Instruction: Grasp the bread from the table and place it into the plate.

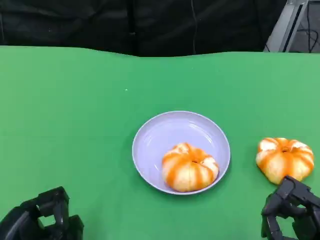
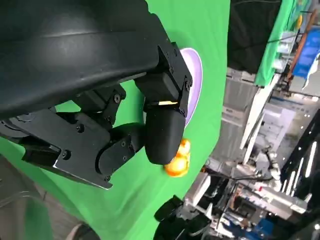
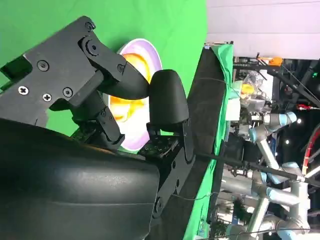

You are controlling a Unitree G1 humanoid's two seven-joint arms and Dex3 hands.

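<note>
Sitting in plate [image 1: 150,150]: bread [image 1: 189,167] | 2nd bread [image 1: 285,158] near R hand [image 1: 292,210] | fingers: can't tell

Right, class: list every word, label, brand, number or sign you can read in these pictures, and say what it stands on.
None can be read. The plate, both breads and the green table carry no lettering. The background equipment in the wrist views is too small and blurred to tell.

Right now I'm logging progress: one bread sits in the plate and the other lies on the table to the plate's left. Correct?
Not quite. The head view shows the second bread on the table to the plate's right, near the right robot hand. One bread does sit in the plate.
</note>
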